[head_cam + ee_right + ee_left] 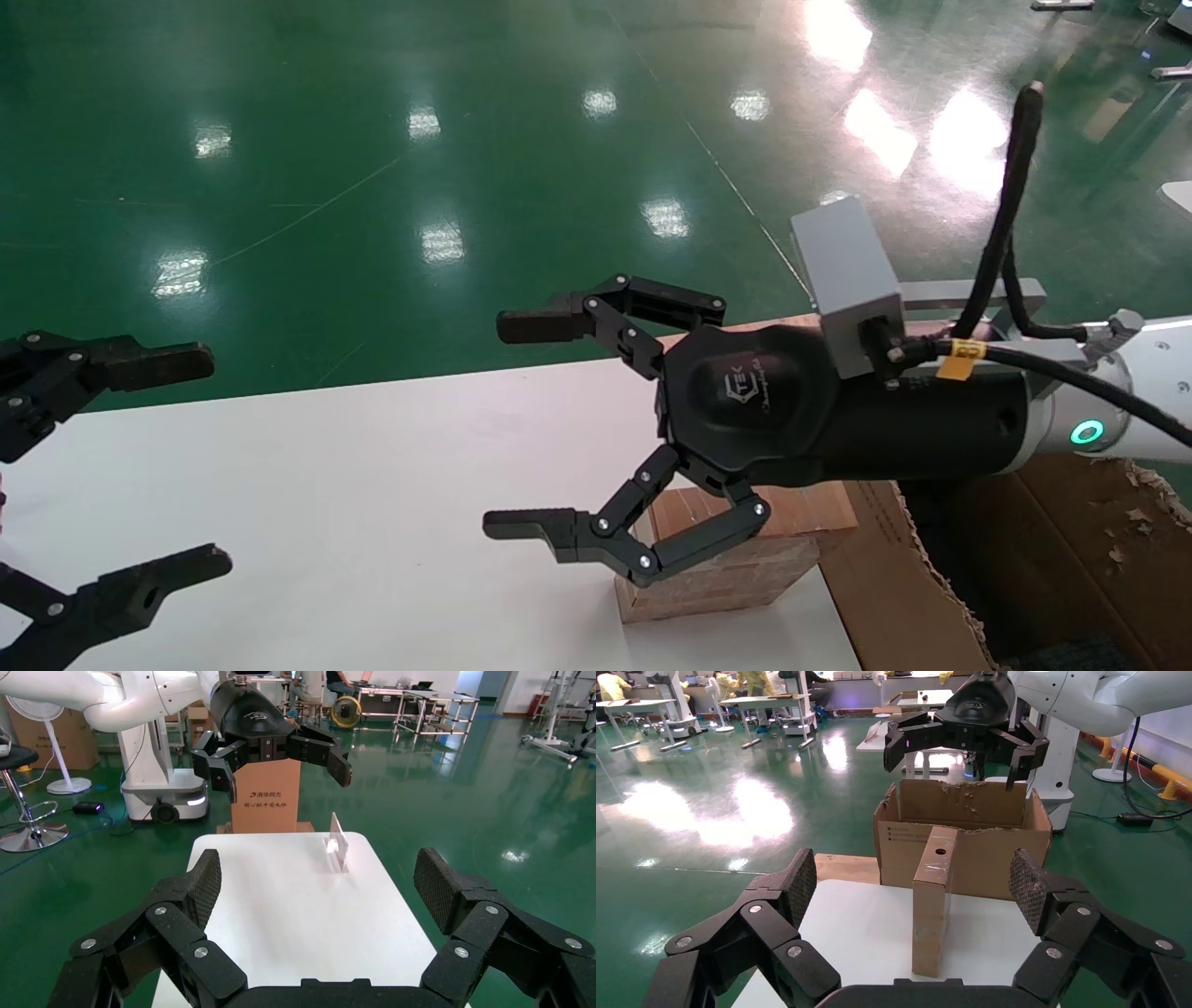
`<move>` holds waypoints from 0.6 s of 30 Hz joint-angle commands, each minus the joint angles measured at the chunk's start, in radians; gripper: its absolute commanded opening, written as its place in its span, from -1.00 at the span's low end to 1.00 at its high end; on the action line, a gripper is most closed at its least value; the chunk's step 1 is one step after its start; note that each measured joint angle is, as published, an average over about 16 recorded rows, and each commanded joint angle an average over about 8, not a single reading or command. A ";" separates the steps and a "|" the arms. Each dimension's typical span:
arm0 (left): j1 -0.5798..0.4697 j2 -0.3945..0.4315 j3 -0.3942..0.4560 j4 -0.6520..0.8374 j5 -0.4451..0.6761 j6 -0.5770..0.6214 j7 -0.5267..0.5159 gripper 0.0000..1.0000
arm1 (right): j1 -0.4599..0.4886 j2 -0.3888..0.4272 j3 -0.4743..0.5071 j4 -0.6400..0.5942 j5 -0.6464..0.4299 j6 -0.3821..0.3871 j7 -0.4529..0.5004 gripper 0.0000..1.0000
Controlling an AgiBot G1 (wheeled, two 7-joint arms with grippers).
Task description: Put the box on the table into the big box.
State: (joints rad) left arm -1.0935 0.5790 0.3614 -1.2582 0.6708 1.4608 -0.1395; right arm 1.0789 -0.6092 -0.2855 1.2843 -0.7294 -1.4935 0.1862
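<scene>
Overhead, the right pincer [521,429] hovers wide open, empty, above the small flat brown cardboard box [932,899] standing upright on the white counter [326,485]; a careless descent could topple it.

The left gripper [916,903] hangs well above the white surface [856,931], fingers spread wide. Between them the small cardboard box [932,899] stands on edge — round hole near its top. Just behind it sits the big torn-rimmed carton [989,836], and above that carton hovers the right gripper [961,741], fingers also spread.
</scene>
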 commanded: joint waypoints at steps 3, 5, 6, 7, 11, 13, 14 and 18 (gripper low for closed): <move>0.000 0.000 0.000 0.000 0.000 0.000 0.000 1.00 | 0.000 0.000 0.000 0.000 0.000 0.000 0.000 1.00; 0.000 0.000 0.000 0.000 0.000 0.000 0.000 1.00 | 0.000 0.000 0.000 0.000 0.000 0.000 0.000 1.00; 0.000 0.000 0.000 0.000 0.000 0.000 0.000 1.00 | 0.000 0.000 0.000 0.000 0.000 0.000 0.000 1.00; 0.000 0.000 0.000 0.000 0.000 0.000 0.000 1.00 | 0.000 0.000 0.000 0.000 0.000 0.000 0.000 1.00; 0.000 0.000 0.000 0.000 0.000 0.000 0.000 1.00 | 0.000 0.000 0.000 0.000 0.000 0.000 0.000 1.00; 0.000 0.000 0.000 0.000 0.000 0.000 0.000 1.00 | 0.000 0.000 0.000 0.000 0.000 0.000 0.000 1.00; 0.000 0.000 0.000 0.000 0.000 0.000 0.000 1.00 | 0.000 0.000 0.000 0.000 0.000 0.000 0.000 1.00; 0.000 0.000 0.000 0.000 0.000 0.000 0.000 1.00 | -0.001 0.000 0.001 0.000 0.000 0.000 0.000 1.00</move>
State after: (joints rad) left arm -1.0935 0.5790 0.3614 -1.2581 0.6708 1.4608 -0.1395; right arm 1.0781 -0.6071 -0.2854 1.2843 -0.7306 -1.4946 0.1869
